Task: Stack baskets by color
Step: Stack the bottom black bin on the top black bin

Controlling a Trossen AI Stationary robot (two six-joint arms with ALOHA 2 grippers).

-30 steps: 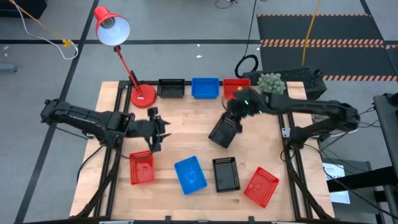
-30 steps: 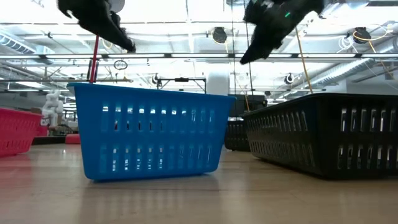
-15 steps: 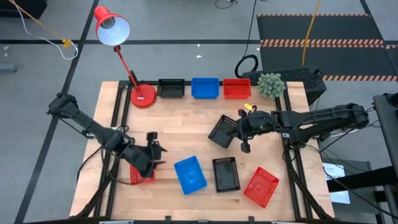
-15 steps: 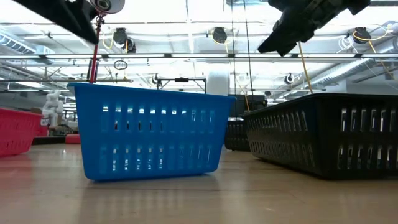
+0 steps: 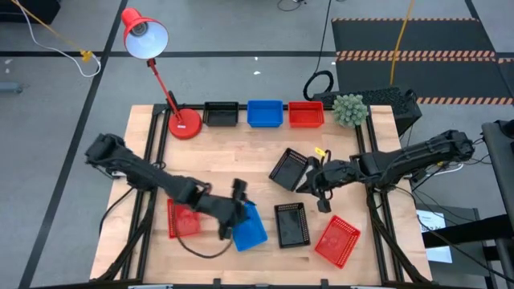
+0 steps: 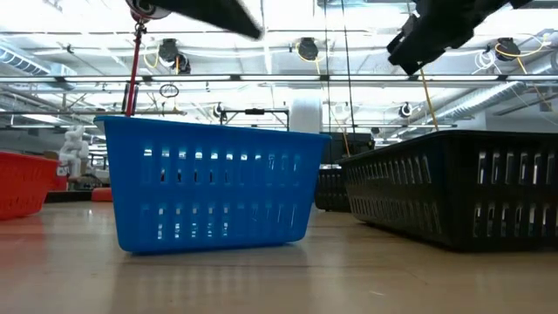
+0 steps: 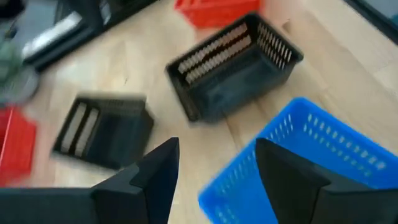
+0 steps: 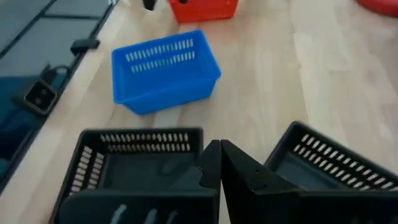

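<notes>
Five loose baskets lie on the table. A blue basket (image 5: 252,231), a black basket (image 5: 291,225) and a red basket (image 5: 337,239) stand flat on their bases near the front edge. A second red basket (image 5: 183,218) lies partly under my left arm. A second black basket (image 5: 289,168) sits askew at mid-table. My left gripper (image 5: 236,210) hangs open above the blue basket's (image 7: 311,155) left end, and in the low view the gripper (image 6: 222,10) is well clear of it. My right gripper (image 5: 313,191) is shut and hovers between the two black baskets (image 8: 137,162) (image 8: 336,168).
A row of black (image 5: 221,114), blue (image 5: 265,113) and red (image 5: 305,113) baskets stands along the far edge. Beside it are the red lamp's round base (image 5: 185,123) at the left and a green plant (image 5: 349,108) at the right. Bare wood lies at mid-table, left of centre.
My left gripper has swept toward the table's right and near edges, from beside the near-left red basket to above the blue one, sinking a little and rolling. My right gripper has moved toward the near edge. No basket has moved.
</notes>
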